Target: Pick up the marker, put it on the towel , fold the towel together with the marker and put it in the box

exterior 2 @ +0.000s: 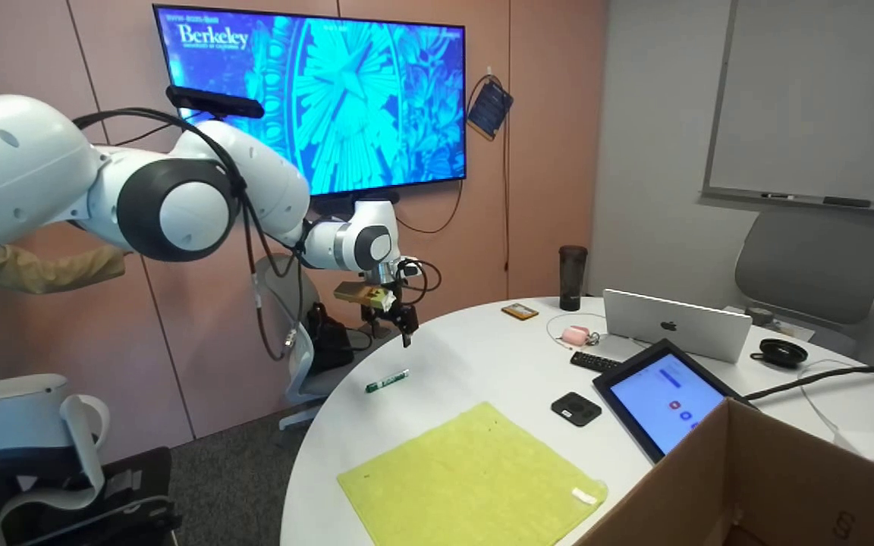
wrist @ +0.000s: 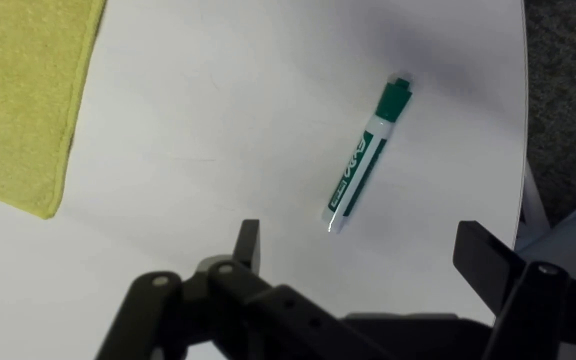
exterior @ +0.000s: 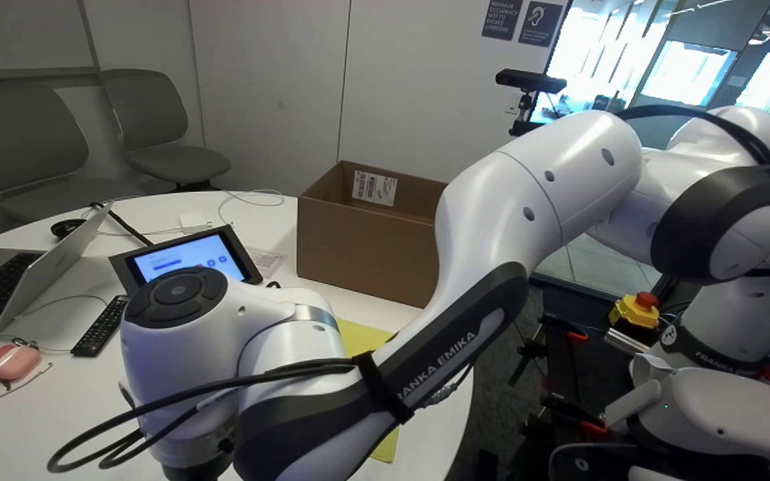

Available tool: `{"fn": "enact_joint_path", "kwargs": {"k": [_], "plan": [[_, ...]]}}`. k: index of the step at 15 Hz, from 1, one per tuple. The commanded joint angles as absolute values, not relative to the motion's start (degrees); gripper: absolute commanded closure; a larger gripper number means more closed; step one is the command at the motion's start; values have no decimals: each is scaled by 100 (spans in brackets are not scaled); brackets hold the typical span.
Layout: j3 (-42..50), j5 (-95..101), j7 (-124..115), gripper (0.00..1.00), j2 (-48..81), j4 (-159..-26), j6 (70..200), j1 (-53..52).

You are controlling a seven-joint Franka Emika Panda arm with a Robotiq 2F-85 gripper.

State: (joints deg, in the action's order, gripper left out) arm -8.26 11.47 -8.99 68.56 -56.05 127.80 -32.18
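In the wrist view, the pincer [wrist: 358, 242] stands spread wide, its two fingers [wrist: 488, 265] well apart, with the white counter [wrist: 193, 125] showing between them. The green-capped marker [wrist: 360, 165] lies on the counter just beyond this gap, between the towel [wrist: 18, 100] and the counter's edge, its blunt end toward the pincer. The towel is cut off by the upper and left borders of this view.

In an exterior view, the arm [exterior: 475, 240] is the chief obstruction: it covers most of the towel and the right part of the box [exterior: 361, 247], whose near wall conceals the box's floor. The arm's end is cropped by the lower border.

In an exterior view, with a television [exterior 2: 353, 91] behind the arm, the towel lies flat, its near portion cropped. The box, cut off at lower right, overlaps one side of the tablet [exterior 2: 672, 402]. A yellowish object [exterior 2: 361, 293] at the arm's end partly masks the pincer and is hard to identify. A flat black device [exterior 2: 576, 409] lies between towel and tablet; farther back are the remote [exterior 2: 595, 362], a pink case [exterior 2: 576, 336], the laptop [exterior 2: 676, 326] and a dark tumbler [exterior 2: 572, 277]. A tan sleeve [exterior 2: 50, 269], cut off at left, is partly hidden by the arm.
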Motion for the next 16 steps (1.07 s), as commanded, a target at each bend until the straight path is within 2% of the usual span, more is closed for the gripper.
{"fn": "enact_joint_path", "kwargs": {"k": [1,16], "plan": [[-693,946,-1117,0,7499,-4742,12825,-3365],[-472,649,-1742,0,8657,-3526,12646,-3683]]}}
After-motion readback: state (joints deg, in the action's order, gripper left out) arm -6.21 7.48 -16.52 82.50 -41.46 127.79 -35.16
